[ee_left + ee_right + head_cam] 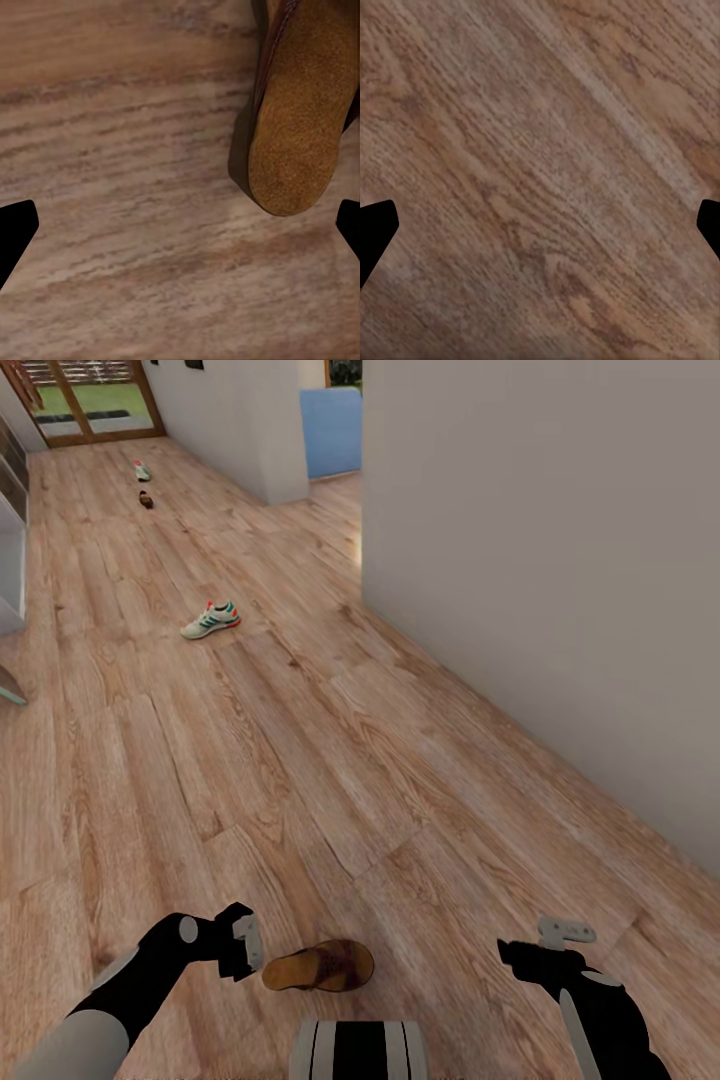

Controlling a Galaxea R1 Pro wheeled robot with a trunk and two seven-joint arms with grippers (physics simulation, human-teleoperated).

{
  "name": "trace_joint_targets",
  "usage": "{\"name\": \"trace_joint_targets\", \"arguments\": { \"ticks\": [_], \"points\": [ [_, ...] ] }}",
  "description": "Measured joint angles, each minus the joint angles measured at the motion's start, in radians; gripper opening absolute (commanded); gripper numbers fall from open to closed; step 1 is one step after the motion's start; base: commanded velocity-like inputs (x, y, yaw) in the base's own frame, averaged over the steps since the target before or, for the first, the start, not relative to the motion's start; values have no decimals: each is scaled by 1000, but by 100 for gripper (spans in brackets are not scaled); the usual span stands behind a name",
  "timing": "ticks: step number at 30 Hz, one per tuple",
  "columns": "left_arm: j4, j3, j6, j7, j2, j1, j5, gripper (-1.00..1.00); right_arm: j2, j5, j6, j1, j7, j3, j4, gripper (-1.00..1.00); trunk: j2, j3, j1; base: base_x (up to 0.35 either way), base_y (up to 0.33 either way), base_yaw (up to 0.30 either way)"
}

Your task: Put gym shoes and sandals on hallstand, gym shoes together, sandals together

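One dark brown sandal (318, 966) lies on the corridor floor (330, 760) just in front of my base; its tan footbed (300, 112) shows in the left wrist view. My left gripper (245, 943) hangs open right beside the sandal's heel end, with only floor between its fingertips (15, 232). My right gripper (565, 933) is open over bare planks, well to the sandal's right. A white gym shoe (210, 619) with green stripes lies mid-corridor. Far down the corridor lie a second gym shoe (141, 470) and a second sandal (146, 501). A pale unit cut off at the left edge looks like the hallstand (8, 550).
A white wall (560, 580) runs along the right side, with a corner and an opening to a blue-walled room (332, 430) beyond. A glazed wooden door (90, 400) closes the far end. A grey object (10, 690) pokes in at the left edge.
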Motion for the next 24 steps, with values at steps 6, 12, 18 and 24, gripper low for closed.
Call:
{"name": "trace_joint_targets", "arguments": {
  "ticks": [6, 12, 18, 24],
  "points": [
    [0, 0, 0, -1, -2, 0, -5, 100, 0, 0, 0, -1, 0, 0, 0, 100, 0, -10, 0, 0, 0, 0],
    [0, 0, 0, -1, -2, 0, -6, 100, 0, 0, 0, 0, 0, 0, 0, 100, 0, -20, 0, 0, 0, 0],
    [0, -1, 0, -2, -12, 0, -6, 100, 0, 0, 0, 0, 0, 0, 0, 100, 0, -29, 0, 0, 0, 0],
    [0, -1, 0, -3, -16, 0, -6, 100, 0, 0, 0, 0, 0, 0, 0, 100, 0, -33, 0, 0, 0, -3]
  ]
}}
